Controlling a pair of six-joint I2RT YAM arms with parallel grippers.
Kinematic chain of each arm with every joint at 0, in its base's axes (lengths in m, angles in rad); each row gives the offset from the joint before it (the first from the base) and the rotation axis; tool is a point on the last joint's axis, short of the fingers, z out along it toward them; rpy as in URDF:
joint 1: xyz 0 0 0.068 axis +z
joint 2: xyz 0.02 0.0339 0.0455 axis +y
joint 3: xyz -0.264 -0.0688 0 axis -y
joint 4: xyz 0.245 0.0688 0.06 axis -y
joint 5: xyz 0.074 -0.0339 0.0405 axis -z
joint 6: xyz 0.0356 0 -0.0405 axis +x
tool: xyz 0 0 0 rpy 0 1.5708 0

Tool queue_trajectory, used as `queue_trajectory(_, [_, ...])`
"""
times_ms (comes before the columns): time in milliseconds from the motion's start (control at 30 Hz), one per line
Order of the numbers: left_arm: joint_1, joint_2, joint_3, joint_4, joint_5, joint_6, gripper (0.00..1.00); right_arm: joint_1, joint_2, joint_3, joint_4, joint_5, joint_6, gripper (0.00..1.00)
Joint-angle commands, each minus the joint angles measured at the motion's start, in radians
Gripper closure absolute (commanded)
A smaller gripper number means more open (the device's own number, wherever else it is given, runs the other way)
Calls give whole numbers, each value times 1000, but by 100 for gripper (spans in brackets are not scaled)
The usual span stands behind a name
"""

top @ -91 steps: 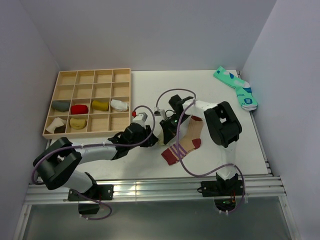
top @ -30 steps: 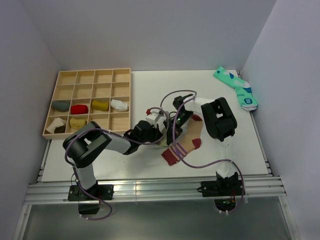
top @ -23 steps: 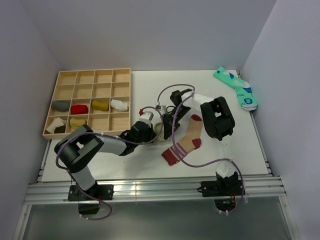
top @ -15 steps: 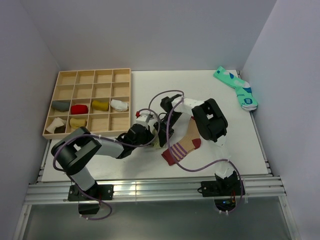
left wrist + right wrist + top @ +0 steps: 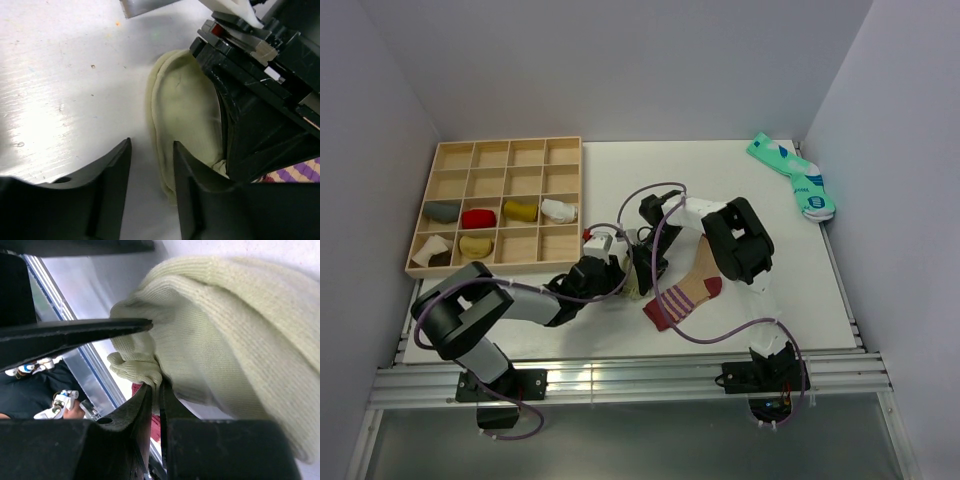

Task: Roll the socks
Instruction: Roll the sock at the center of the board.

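Note:
The pale olive-green sock (image 5: 185, 112) lies bunched on the white table, and the right wrist view shows its ribbed knit (image 5: 240, 325). My right gripper (image 5: 156, 390) is shut on a fold of this sock's edge. My left gripper (image 5: 150, 170) is open just left of the sock, its right finger (image 5: 192, 200) against the sock's rim and bare table between its fingers. In the top view both grippers meet at mid-table, left (image 5: 623, 280) and right (image 5: 645, 268), and hide most of that sock. The tan sock with maroon toe and striped cuff (image 5: 685, 290) lies flat just to their right.
A wooden compartment tray (image 5: 560, 146) stands at the back left with rolled socks in several cells. A teal and white pair of socks (image 5: 792, 176) lies at the back right corner. Side walls close in the table.
My left gripper has opened and let go of the olive sock. Both grippers and the sock have shifted a little left and toward the near edge. The right gripper stays shut on the sock.

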Motion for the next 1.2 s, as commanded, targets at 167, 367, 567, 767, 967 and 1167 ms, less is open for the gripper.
queue_trajectory(167, [-38, -121, -44, 1, -92, 27, 49, -5, 20, 5, 23, 87, -4, 100])
queue_trajectory(367, [-90, -256, -109, 83, -83, 112, 50, -5, 28, 17, 1, 92, -22, 100])
queue_trajectory(567, [-93, -232, -95, 123, 92, 204, 52, -5, 39, 29, -22, 78, -33, 100])
queue_trajectory(767, [-93, -129, -81, 205, 166, 221, 53, -4, 40, 40, -34, 74, -40, 100])
queue_trajectory(967, [-90, -80, -66, 248, 186, 245, 51, -5, 40, 38, -37, 74, -45, 100])
queue_trajectory(1167, [-69, -28, -43, 255, 248, 233, 51, -5, 43, 41, -37, 72, -40, 100])
